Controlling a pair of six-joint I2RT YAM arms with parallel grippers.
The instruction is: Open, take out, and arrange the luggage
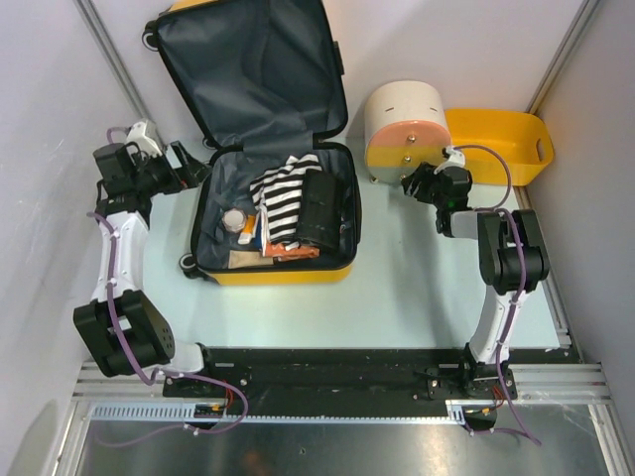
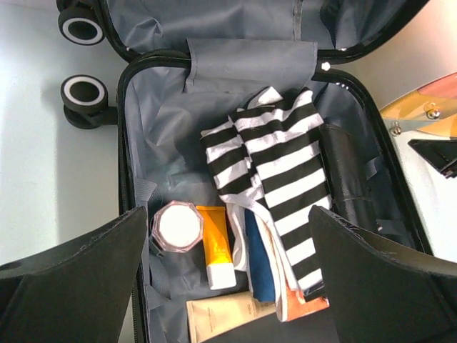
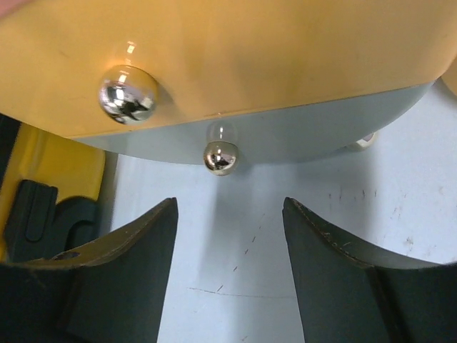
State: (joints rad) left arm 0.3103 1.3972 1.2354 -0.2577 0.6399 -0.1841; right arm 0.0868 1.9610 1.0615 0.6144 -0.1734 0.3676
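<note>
Table (image 1: 417,288): drum box (image 1: 405,124) beside luggage (image 1: 248,69)

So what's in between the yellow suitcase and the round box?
Nothing but a bare strip of table, as the top view shows. The suitcase lies open on one side, and the round box stands on the other.

The luggage (image 1: 283,275) has a smooth yellow hard-plastic shell and a matt dark grey cloth lining (image 1: 253,69), the striped garment (image 2: 285,164) in it is soft cloth, the round box (image 3: 271,50) is glossy with mirror-bright metal studs (image 3: 128,93), and the table (image 3: 378,214) is pale, smooth, faintly scratched.
</note>
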